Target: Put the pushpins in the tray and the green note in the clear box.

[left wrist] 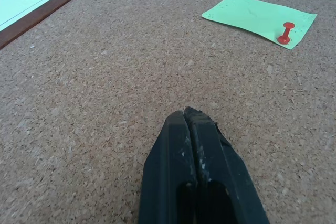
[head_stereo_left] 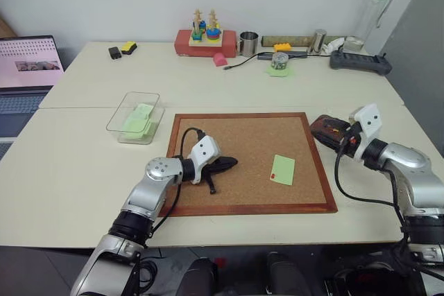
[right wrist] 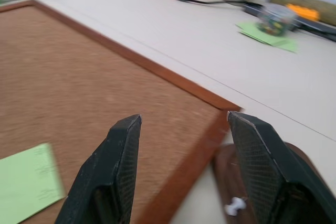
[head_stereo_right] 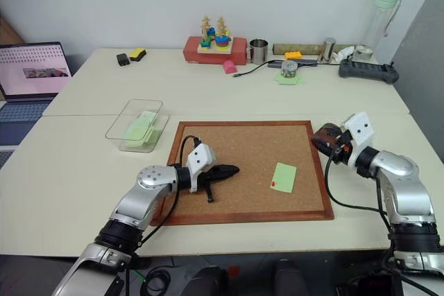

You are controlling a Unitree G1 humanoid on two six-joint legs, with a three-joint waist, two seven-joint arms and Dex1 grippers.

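The green note [head_stereo_left: 283, 169] lies flat on the cork board [head_stereo_left: 243, 136], right of centre, with a red pushpin [left wrist: 286, 32] stuck in its near corner. My left gripper [head_stereo_left: 225, 164] is shut and empty, resting low over the board left of the note. The tray [head_stereo_left: 320, 127], a small dark brown dish, sits just off the board's right edge. A pale pushpin [right wrist: 233, 206] lies in the tray [right wrist: 220, 166]. My right gripper [right wrist: 184, 119] hovers over the tray, open with nothing between its fingers. The clear box [head_stereo_left: 135, 117] stands left of the board and holds light green paper.
A laptop [head_stereo_left: 24, 74] sits at the far left. Along the back edge are a red toy block [head_stereo_left: 205, 41], a metal cup [head_stereo_left: 248, 44], a small clear jar on a green paper scrap [head_stereo_left: 279, 64], a power strip [head_stereo_left: 359, 62] and a bottle [head_stereo_left: 374, 12].
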